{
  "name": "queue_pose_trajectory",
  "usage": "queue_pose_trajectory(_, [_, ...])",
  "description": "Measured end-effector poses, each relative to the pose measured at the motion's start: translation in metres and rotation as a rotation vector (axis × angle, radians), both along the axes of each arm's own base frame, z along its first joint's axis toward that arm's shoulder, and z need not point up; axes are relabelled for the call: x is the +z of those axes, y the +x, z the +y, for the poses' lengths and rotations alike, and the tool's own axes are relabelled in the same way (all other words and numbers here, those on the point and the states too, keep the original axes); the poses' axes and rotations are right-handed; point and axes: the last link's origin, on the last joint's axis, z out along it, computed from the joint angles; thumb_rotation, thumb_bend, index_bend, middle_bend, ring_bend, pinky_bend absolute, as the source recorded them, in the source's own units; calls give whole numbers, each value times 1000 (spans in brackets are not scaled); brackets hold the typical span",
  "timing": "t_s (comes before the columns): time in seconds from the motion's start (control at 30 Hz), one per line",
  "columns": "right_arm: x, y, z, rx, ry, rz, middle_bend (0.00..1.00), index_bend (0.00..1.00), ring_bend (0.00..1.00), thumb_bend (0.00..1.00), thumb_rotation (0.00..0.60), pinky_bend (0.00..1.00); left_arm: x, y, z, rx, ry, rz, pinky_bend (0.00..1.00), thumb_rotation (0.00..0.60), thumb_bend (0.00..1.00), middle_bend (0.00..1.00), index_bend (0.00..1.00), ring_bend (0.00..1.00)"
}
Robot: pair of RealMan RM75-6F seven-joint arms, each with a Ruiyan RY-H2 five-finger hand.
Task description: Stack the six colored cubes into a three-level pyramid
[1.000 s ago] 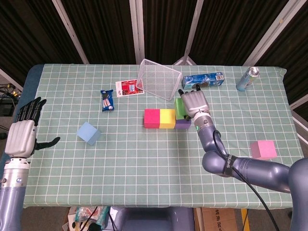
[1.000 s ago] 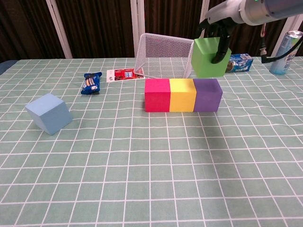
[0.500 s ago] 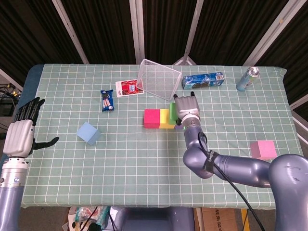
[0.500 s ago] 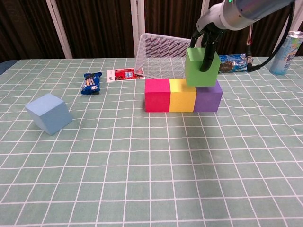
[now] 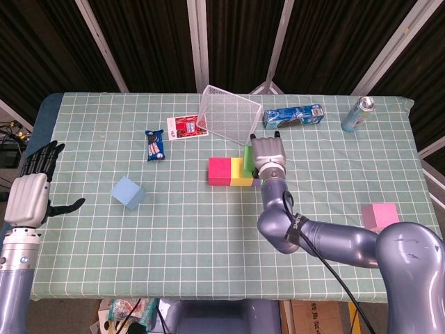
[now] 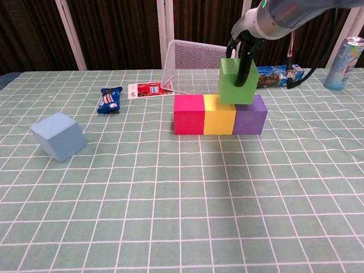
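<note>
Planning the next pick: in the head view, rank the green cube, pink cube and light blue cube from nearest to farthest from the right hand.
1. green cube: held by the right hand, over the cube row.
2. pink cube: near half, toward the table's right edge.
3. light blue cube: farthest, on the left half.

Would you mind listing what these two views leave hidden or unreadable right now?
- Purple cube: in the head view almost wholly covered by the right hand.
- Green cube: whether it already rests on the row cannot be told; the head view shows only a sliver beside the hand.
- Pink cube and left hand: outside the chest view.
- Snack packet: print too small to read.
</note>
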Motion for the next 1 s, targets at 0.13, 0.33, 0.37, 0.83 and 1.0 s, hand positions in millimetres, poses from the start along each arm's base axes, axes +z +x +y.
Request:
queue_pose_trajectory(0.13, [-1,-4,-1,-12,1,-3,413,134,287,290,600,0,-1,0,0,1,-1,1,0,600,102,0,0,0])
queue_pose_trajectory(0.33, [-4,-7,-1,-15,6,-15,413,135,287,290,600,0,0,0,0,0,0,2,0,600,102,0,0,0])
queue_pose_trajectory(0.37, [-4,-7,-1,-16,7,-16,413,135,287,290,600,0,0,0,0,-1,1,2,0,600,102,0,0,0])
queue_pose_trajectory(0.83, [-6,-8,-5,19,11,-18,413,135,287,290,600,0,-2,-1,1,3,-3,7,0,600,102,0,0,0])
queue_pose_trajectory(1.0, [-6,-9,-6,25,14,-15,413,134,287,290,600,0,-2,-1,1,4,-2,9,0,600,102,0,0,0])
